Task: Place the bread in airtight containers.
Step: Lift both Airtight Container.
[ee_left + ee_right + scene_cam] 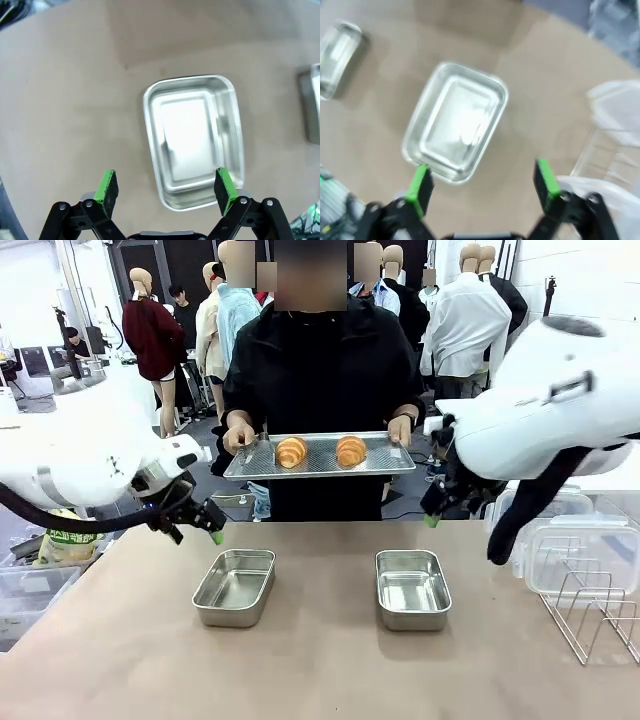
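Fig. Start of task, nothing packed yet. Read L to R.

**Progress.** Both croissants, left croissant (291, 451) and right croissant (351, 451), lie on the perforated tray (320, 469), which a person holds level at the far side with one hand (238, 436) at each end. Left pan (236, 587) and right pan (412, 588) sit bare on the table, no lid on either. Judged left to do: take each croissant off the tray, set one in each pan, then close the pans. Which of the clear plastic boxes (580, 550) at the far R might be a lid cannot be told.

**Left gripper** (196, 530): jaws spread wide, holding nothing. In the left wrist view the left gripper (165, 186) hangs over the table with the left pan (192, 140) just ahead of the jaws, its near corner between the pads and its body offset toward one finger. The left croissant is up and beyond the fingertips, well apart.

**Right gripper** (437, 512): jaws likewise spread, nothing between them. In the right wrist view (blurred) the right gripper (482, 182) has the right pan (455, 120) ahead of the jaws and shifted toward one pad, w/ a corner close to that pad. The right croissant is beyond and inboard of the tips, not in reach as posed.
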You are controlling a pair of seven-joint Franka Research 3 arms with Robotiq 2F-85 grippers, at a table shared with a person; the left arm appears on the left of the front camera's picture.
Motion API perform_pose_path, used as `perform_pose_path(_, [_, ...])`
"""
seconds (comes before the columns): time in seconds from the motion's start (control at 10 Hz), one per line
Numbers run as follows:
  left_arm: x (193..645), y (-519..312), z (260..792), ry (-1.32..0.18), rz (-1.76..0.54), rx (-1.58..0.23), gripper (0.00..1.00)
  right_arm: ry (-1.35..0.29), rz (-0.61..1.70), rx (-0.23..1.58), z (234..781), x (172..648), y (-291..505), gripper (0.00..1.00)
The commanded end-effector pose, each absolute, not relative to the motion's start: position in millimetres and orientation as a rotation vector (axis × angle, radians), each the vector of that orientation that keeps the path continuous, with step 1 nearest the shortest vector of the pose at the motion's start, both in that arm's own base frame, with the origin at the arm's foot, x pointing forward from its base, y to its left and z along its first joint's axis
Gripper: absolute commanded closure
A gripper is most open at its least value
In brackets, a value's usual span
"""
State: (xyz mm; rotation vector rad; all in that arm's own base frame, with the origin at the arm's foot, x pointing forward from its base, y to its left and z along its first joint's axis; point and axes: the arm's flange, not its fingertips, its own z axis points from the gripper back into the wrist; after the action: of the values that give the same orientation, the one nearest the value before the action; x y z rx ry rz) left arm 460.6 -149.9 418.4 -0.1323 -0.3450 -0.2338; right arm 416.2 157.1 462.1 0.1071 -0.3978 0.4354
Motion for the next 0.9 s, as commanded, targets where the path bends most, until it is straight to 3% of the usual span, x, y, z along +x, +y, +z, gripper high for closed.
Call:
perform_pose_path(0.0, [469,-153,406,-0.252,-0.196,-0.030,0.00,-0.261,0.403,0.053,443,441,168,0.00])
perform_pose_path(0.3, [484,-145,366,-0.194,-0.189,-0.015,0.00,-0.145,0.332,0.039,396,467,170,0.00])
perform_pose_path(0.8, [487,-147,351,-0.179,-0.187,-0.005,0.00,-0.034,0.199,0.038,357,475,165,0.00])
